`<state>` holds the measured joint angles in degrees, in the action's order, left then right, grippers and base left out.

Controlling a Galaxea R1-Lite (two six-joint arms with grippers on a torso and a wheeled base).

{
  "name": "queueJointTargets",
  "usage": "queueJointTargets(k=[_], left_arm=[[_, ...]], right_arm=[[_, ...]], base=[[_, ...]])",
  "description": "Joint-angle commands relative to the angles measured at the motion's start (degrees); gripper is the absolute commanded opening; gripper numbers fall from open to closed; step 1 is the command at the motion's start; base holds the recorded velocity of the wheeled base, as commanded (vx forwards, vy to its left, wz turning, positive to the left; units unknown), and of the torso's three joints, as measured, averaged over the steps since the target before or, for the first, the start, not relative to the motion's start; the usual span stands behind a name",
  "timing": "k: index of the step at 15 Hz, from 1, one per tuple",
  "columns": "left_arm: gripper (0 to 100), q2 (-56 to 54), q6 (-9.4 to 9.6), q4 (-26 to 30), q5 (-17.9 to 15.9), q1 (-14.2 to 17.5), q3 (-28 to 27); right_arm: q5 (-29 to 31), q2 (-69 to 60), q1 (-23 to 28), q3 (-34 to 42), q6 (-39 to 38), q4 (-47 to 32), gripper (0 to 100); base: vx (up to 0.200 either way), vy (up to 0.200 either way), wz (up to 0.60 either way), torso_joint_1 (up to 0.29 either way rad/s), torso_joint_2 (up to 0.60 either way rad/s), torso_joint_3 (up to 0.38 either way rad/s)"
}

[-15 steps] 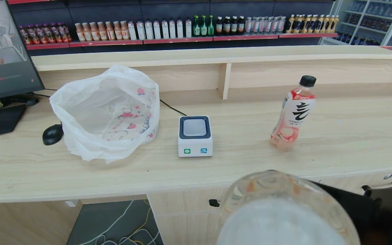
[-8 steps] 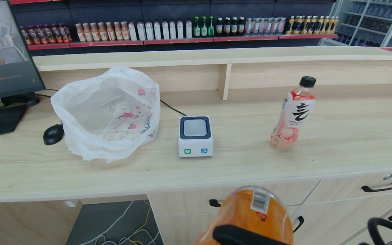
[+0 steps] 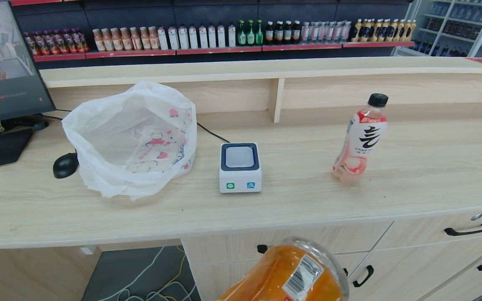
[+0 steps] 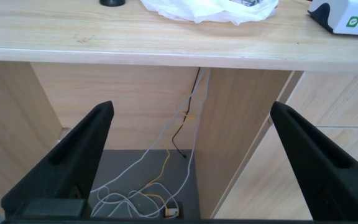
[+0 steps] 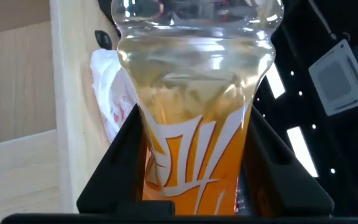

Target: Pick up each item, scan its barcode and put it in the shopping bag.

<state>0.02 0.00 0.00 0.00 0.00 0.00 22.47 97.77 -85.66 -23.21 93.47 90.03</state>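
An orange drink bottle (image 3: 291, 274) hangs in front of the counter's front edge, lying tilted with its barcode label facing up. My right gripper (image 5: 194, 168) is shut on this bottle (image 5: 194, 149) around its orange-labelled body. On the counter, the white scanner (image 3: 240, 167) sits at the middle and the open white shopping bag (image 3: 132, 138) stands to its left. A pink drink bottle (image 3: 360, 140) stands upright on the right. My left gripper (image 4: 191, 162) is open and holds nothing, low in front of the counter, below the bag (image 4: 210, 9).
A black mouse (image 3: 65, 164) lies left of the bag, and a monitor (image 3: 2, 62) stands at the far left. A raised wooden shelf (image 3: 274, 96) runs along the counter's back. Drawers with black handles (image 3: 467, 230) are below the counter on the right.
The orange bottle has turned from showing its clear end to showing its barcode label, and it has sunk lower in the head view. The right arm has left that view.
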Motion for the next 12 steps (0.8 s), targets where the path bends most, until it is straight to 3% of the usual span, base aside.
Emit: queueJointTargets(k=[1, 8, 12], left_arm=[[100, -0.02, 0.00, 0.00, 0.00, 0.00, 0.00], [100, -0.02, 0.00, 0.00, 0.00, 0.00, 0.00], [100, -0.02, 0.00, 0.00, 0.00, 0.00, 0.00]], right_arm=[[-0.06, 0.67, -0.38, 1.15, 0.31, -0.03, 0], [-0.06, -0.74, 3.22, 8.36, -3.99, -0.03, 0], [-4.19, -0.03, 4.19, 8.53, 1.19, -0.03, 0]], base=[[0.000, 0.000, 0.00, 0.000, 0.00, 0.000], [0.000, 0.000, 0.00, 0.000, 0.00, 0.000], [0.000, 0.000, 0.00, 0.000, 0.00, 0.000]])
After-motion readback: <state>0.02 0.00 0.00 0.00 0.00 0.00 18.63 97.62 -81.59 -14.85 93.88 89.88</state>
